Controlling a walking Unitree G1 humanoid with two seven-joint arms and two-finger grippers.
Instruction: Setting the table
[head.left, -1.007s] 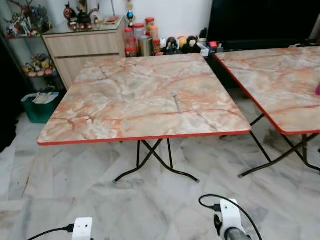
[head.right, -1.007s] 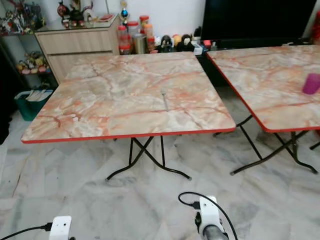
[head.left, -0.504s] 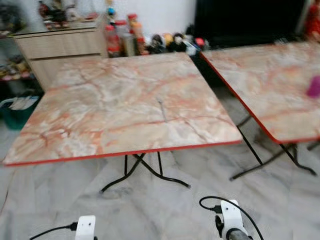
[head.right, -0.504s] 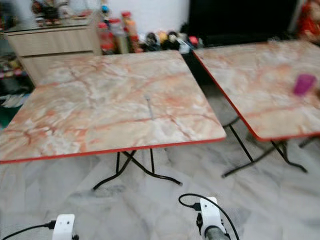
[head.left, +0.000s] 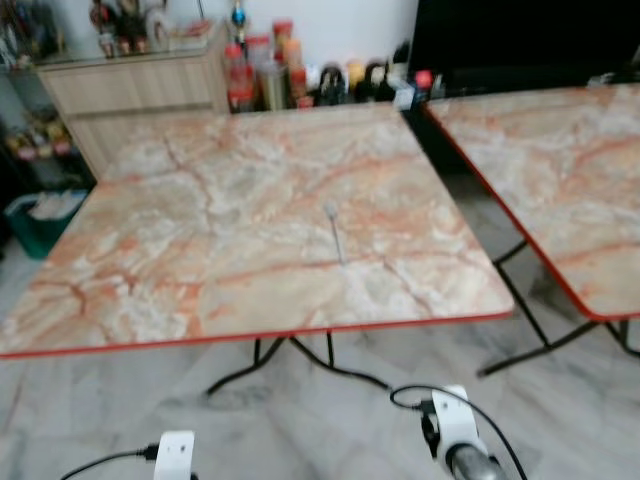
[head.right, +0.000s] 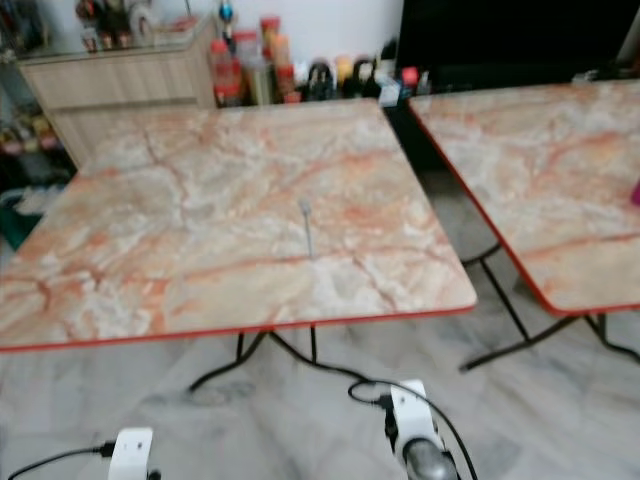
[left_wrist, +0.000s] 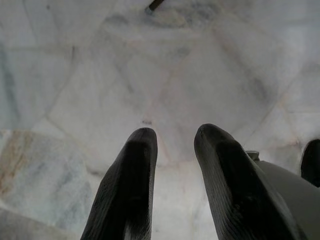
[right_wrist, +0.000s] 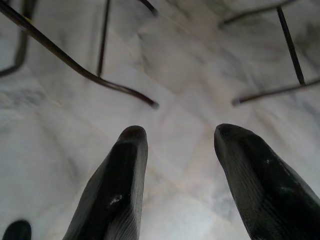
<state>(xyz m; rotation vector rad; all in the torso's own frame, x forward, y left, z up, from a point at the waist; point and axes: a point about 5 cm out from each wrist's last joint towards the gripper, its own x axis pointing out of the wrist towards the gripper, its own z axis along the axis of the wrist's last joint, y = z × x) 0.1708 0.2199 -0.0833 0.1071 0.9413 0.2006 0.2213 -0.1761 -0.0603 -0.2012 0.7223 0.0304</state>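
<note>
Fork (head.left: 335, 234) mid-table (head.left: 150, 260) (jaws low over floor, apart).

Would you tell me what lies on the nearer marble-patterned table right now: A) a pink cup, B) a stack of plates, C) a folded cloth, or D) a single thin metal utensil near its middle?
D: one slim metal utensil lies alone on the nearer table, near its middle.
</note>
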